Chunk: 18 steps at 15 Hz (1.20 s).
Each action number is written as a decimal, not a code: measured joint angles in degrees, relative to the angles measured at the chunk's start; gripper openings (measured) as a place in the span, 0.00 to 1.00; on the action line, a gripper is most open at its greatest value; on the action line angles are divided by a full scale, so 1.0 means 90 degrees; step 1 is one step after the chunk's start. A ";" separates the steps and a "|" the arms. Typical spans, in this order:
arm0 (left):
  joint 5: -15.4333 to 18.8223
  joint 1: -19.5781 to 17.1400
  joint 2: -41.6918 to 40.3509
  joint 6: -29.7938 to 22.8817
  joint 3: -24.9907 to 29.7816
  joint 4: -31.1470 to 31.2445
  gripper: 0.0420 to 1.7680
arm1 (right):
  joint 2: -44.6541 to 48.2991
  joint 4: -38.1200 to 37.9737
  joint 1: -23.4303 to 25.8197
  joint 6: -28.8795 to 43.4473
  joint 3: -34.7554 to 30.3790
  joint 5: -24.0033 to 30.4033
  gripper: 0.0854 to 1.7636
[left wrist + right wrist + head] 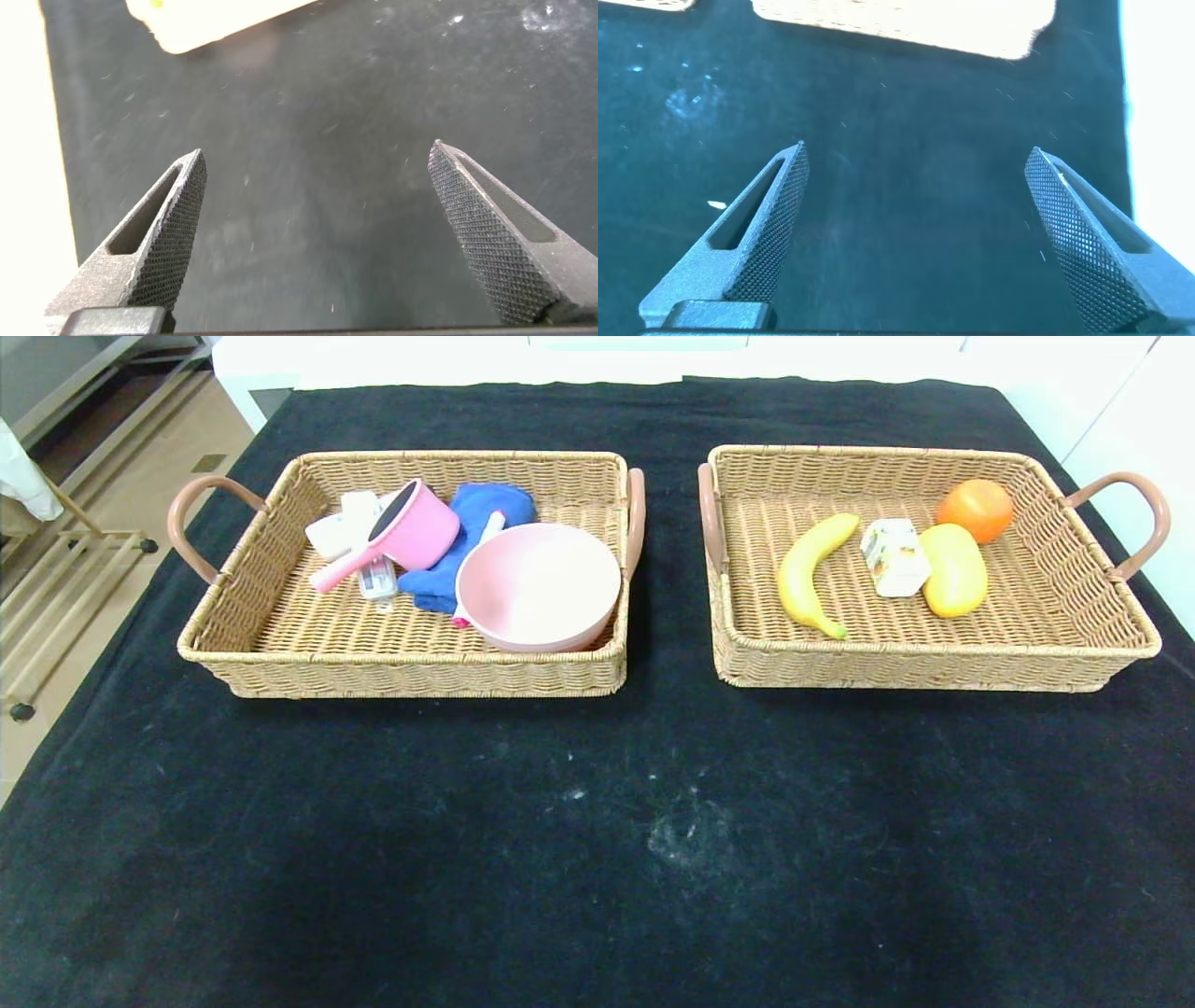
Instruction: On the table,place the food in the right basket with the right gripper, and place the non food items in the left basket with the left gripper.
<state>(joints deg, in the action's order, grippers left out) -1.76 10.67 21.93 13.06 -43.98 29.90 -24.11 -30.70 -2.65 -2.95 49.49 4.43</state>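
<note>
Wide-spread grippers (pixel 316 161) (pixel 915 159), wrist views only.

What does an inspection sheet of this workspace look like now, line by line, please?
Surface: black cloth on the table, with pale smudges near the middle front.
Job's things: left basket holds a pink bowl, a pink saucepan, a blue cloth and white items partly hidden; right basket holds a banana, an orange, a yellow fruit and a small carton.
Clutter: nothing seen loose on the cloth.
Grippers: left pincer open above bare cloth; right pincer open above bare cloth; neither holds anything.
Cables: nothing seen.
Surroundings: wooden rack on the floor at the left; white surfaces behind and at the right.
</note>
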 joint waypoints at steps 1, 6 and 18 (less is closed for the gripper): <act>0.0012 -0.0150 -0.0199 -0.0003 -0.0003 0.0144 0.97 | 0.0270 -0.0153 0.0111 0.0012 -0.0039 0.0000 0.96; -0.0089 -0.0478 -0.0600 -0.0020 -0.0053 0.0221 0.97 | 0.1452 -0.0424 0.0302 0.0019 -0.0666 0.0000 0.96; -0.0062 -0.1140 -0.1006 0.0148 0.0079 0.0177 0.97 | 0.2685 -0.0072 0.0286 0.0233 -0.1657 -0.0095 0.96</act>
<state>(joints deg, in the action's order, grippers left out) -2.32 0.40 12.87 14.38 -43.28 31.50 0.05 -31.34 -0.07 -0.85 34.58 3.57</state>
